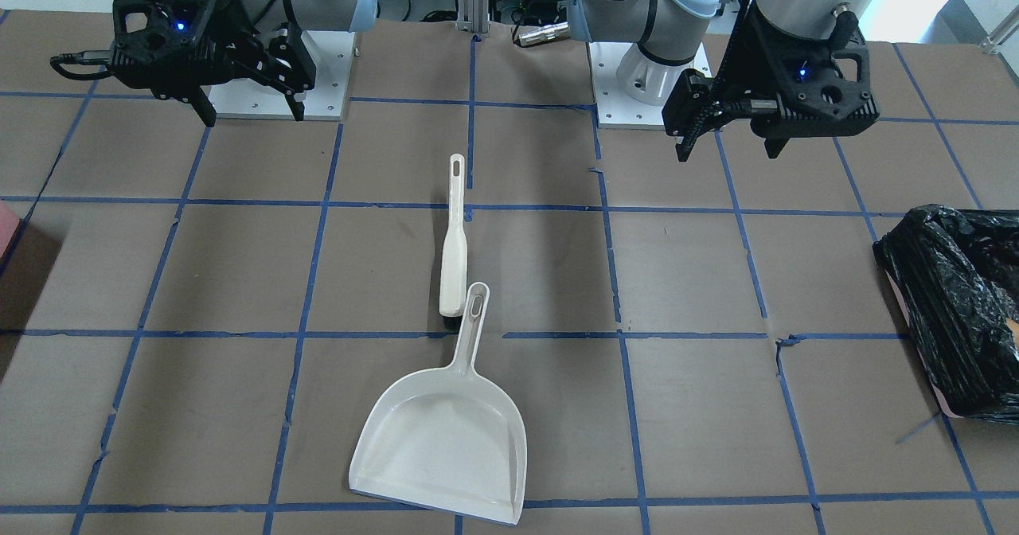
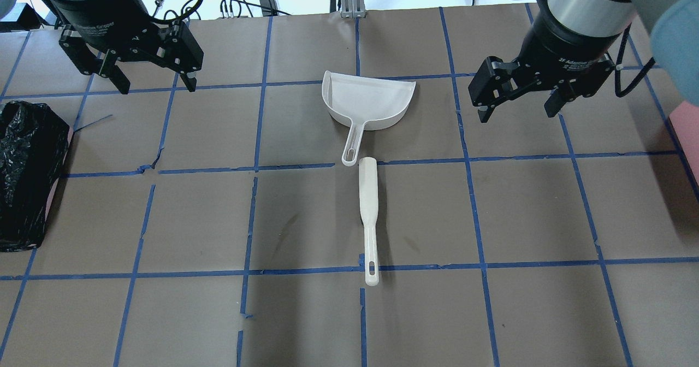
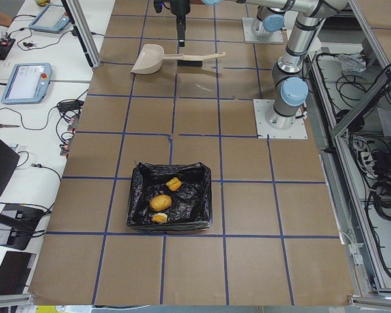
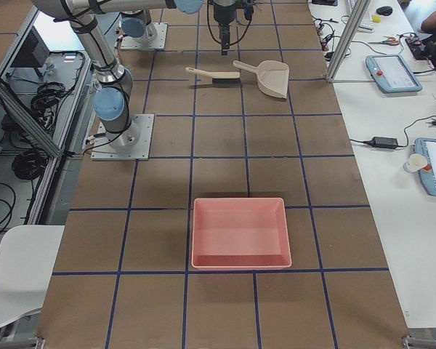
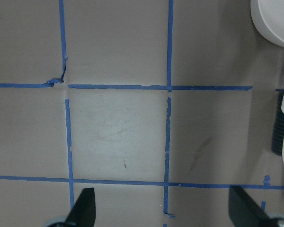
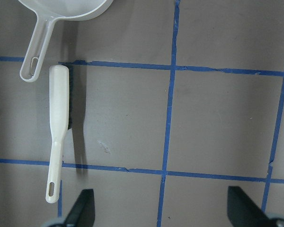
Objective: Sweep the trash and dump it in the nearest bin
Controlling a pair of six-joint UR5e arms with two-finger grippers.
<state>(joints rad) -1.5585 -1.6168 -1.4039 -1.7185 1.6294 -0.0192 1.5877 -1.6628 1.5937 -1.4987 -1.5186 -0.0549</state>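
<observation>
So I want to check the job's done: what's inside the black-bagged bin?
The side view shows the bin holding a round golden bun, one bread chunk and a second chunk. Anything beneath the bag's folds is hidden.

Brown table [image 4: 218, 174] lying under a grid of blue tape [image 2: 191, 273], the tape tearing and lifting at several crossings. Pink tray [image 4: 240, 229] sitting flat at the table's near end in the right-side view, straddling one tape line. White bench [image 4: 400, 218] running alongside the table. Far teach pendant [image 4: 392, 73] and near teach pendant [image 4: 434, 166] lying on it, screens facing up. Paper cup [image 4: 414, 162] standing just beside the near one, black power brick [image 4: 384, 140] lying between the two. White chair [image 4: 18, 280] standing off the table's opposite side. Black cables [image 3: 371, 85] coiling inside the metal frame there.
</observation>
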